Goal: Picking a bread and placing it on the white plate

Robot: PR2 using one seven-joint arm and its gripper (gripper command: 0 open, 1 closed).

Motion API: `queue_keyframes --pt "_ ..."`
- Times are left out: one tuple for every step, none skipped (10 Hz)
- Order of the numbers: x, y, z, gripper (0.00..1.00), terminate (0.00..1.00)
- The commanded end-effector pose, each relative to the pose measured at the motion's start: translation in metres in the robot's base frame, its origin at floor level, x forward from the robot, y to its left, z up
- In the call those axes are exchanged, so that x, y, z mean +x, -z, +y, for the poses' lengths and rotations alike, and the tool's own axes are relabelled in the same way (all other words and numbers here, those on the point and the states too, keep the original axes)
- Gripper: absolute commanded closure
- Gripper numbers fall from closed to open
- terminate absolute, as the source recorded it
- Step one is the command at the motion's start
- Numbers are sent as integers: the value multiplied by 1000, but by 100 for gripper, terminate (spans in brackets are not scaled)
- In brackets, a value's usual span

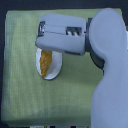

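The bread (46,63), a golden-orange bumpy pastry, lies lengthwise on the white plate (56,70) at the middle of the green cloth. My gripper (41,31) reaches in from the exterior view's right and hangs over the plate's upper part, hiding the top end of the bread and the plate's upper rim. The fingertips point toward the exterior view's left. The frame is too blurred to show whether the jaws are open or closed, or whether they touch the bread.
A yellow-green woven cloth (20,75) covers the table. The robot's large grey arm (107,60) fills the exterior view's right side, from the top down to the lower edge. A dark strip runs along the cloth's bottom edge.
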Motion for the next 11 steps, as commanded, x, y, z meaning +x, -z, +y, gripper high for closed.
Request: queue_keyframes --pt "3 -1 -4 0 0" --pt "8 -9 -9 0 0" --pt "9 -14 -11 0 0" --pt "11 -28 -16 0 0" --pt "10 -51 -16 0 0" --pt "5 -77 -17 0 0" --pt "3 -101 -21 0 0" --pt "5 -121 -27 0 0" --pt "7 -152 -36 0 0" --pt "5 -158 -37 0 0" --pt "1 -171 -43 0 0"
